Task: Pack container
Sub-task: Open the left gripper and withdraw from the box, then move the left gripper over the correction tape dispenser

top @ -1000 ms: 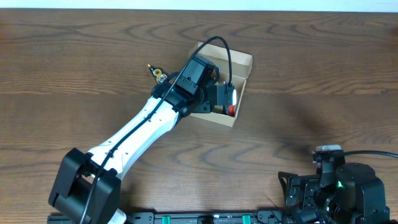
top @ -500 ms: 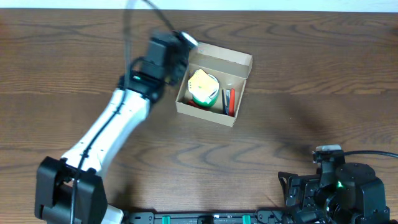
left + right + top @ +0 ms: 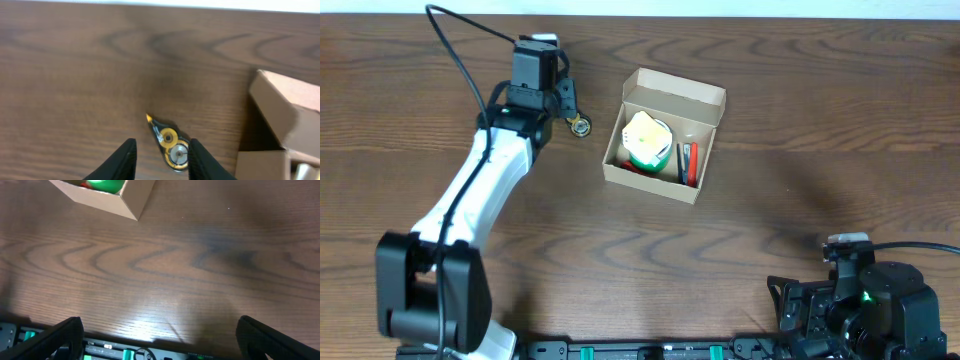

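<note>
Jaws of the left gripper are held spread above a small tape dispenser near the far edge of the desk, beside the open container; the jaws of the right gripper are spread too.

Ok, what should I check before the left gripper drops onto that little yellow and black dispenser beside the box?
1. Left gripper open: ok.
2. Dispenser centred on the gripper's gap: not yet, it lies towards the right finger.
3. Dispenser lying free on the table, apart from the container: ok.
4. Container lid flap open: ok.
5. Room inside for the dispenser: cannot tell.
6. Right gripper open, away from the container: ok.
</note>
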Robot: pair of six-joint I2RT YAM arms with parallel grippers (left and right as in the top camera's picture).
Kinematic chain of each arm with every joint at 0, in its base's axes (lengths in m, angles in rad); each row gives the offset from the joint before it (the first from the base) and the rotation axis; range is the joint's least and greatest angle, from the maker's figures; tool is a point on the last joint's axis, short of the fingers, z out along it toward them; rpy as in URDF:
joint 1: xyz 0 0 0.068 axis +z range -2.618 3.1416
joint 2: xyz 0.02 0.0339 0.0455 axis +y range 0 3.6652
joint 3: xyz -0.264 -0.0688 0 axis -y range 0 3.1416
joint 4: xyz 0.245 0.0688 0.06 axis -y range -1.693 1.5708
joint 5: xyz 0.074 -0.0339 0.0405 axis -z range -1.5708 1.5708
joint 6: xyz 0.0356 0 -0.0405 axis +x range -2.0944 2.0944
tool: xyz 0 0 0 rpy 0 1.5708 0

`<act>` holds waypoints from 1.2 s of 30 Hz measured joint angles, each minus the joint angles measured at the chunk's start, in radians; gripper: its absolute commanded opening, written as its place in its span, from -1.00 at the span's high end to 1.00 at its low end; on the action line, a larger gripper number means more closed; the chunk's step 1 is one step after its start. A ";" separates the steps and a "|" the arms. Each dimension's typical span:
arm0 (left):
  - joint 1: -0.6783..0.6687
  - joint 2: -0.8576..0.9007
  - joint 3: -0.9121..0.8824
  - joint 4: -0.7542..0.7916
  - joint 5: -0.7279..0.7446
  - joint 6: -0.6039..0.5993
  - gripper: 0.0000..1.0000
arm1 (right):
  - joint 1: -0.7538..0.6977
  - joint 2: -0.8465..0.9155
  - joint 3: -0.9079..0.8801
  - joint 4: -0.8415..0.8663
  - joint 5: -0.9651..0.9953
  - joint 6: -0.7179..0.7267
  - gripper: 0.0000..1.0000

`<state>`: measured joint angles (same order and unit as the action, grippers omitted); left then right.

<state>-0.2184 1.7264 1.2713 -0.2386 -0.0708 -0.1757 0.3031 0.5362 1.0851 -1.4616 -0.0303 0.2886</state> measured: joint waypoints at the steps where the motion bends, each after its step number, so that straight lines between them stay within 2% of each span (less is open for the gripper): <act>1: 0.000 0.020 0.000 -0.004 -0.006 -0.041 0.42 | 0.000 0.000 0.000 0.000 0.000 0.000 -0.99; 7: 0.004 0.129 0.043 -0.089 0.002 -0.210 0.44 | 0.000 0.000 0.000 0.000 0.000 0.000 -0.99; 14: 0.005 0.259 0.322 -0.291 0.016 -0.303 0.38 | 0.000 0.000 0.000 0.000 0.000 0.000 -0.98; 17: 0.005 0.304 0.404 -0.328 0.018 -0.334 0.20 | 0.000 0.000 0.000 0.000 0.000 0.000 -0.98; 18: 0.005 0.313 0.415 -0.332 0.019 -0.346 0.07 | 0.000 0.000 0.000 0.000 0.000 0.000 -0.99; 23: 0.005 0.348 0.422 -0.362 0.019 -0.402 -0.25 | 0.000 0.000 0.000 0.000 0.000 0.000 -0.98; 31: 0.005 0.402 0.422 -0.379 0.023 -0.472 -0.41 | 0.000 0.000 0.000 0.000 0.000 0.000 -0.98; 36: 0.005 0.446 0.422 -0.379 0.063 -0.502 -0.42 | 0.000 0.000 0.000 0.000 0.000 0.000 -0.99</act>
<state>-0.2131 2.1727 1.6932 -0.6178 -0.0074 -0.6773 0.3031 0.5362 1.0851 -1.4620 -0.0307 0.2886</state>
